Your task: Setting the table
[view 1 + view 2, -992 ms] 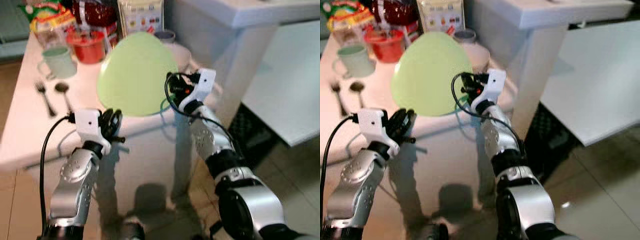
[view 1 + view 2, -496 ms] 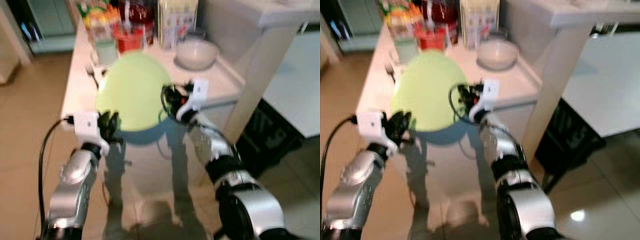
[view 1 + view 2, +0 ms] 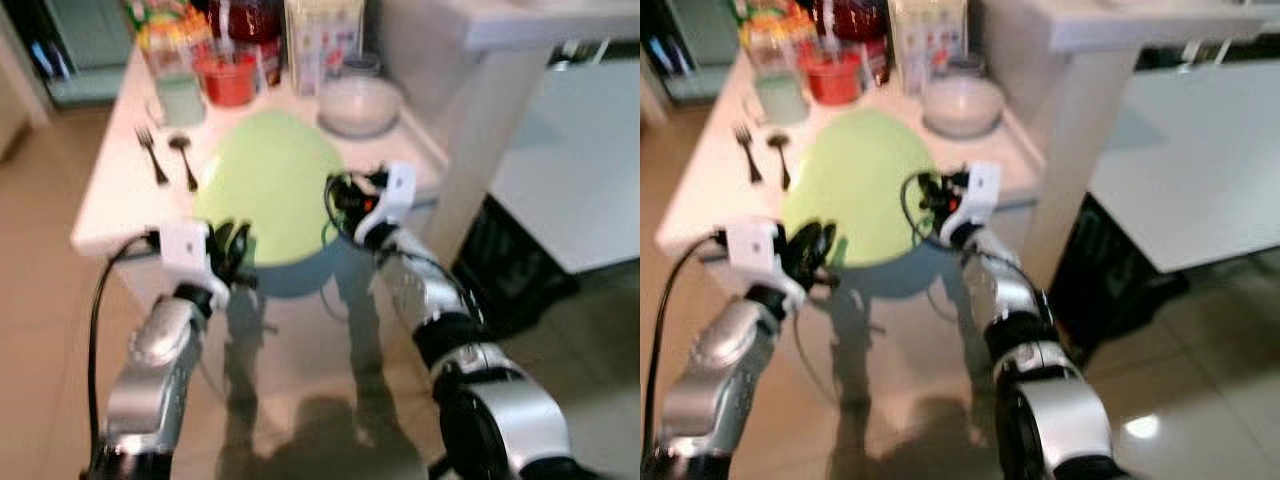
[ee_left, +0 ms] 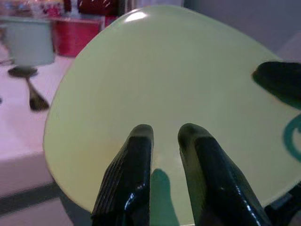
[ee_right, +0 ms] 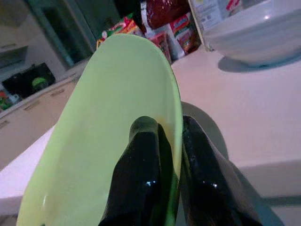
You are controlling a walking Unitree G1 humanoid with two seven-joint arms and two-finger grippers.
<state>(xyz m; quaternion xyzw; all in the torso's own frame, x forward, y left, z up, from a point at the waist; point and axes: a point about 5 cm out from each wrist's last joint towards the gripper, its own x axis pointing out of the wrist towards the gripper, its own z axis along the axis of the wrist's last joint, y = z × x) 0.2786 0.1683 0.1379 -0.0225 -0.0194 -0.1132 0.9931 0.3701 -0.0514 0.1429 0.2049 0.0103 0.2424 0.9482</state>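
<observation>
A light green plate (image 3: 270,180) is held tilted over the front edge of the white table (image 3: 110,205). My right gripper (image 3: 340,195) is shut on the plate's right rim; the right wrist view shows the rim (image 5: 176,108) pinched between the two black fingers. My left gripper (image 3: 233,248) hovers at the plate's lower left edge, fingers close together and holding nothing (image 4: 164,134). A fork (image 3: 150,155) and a spoon (image 3: 184,160) lie side by side on the table, left of the plate.
At the back of the table stand a mint mug (image 3: 180,98), a red cup (image 3: 228,80), a white bowl (image 3: 358,102), a carton (image 3: 322,35) and snack packets. A white pillar (image 3: 470,130) and counter (image 3: 570,170) rise to the right. Tiled floor lies left and below.
The camera has moved, so the whole view has shifted and the table looks farther off than a second ago. My right gripper still holds the plate, and the left gripper stays beside it.
</observation>
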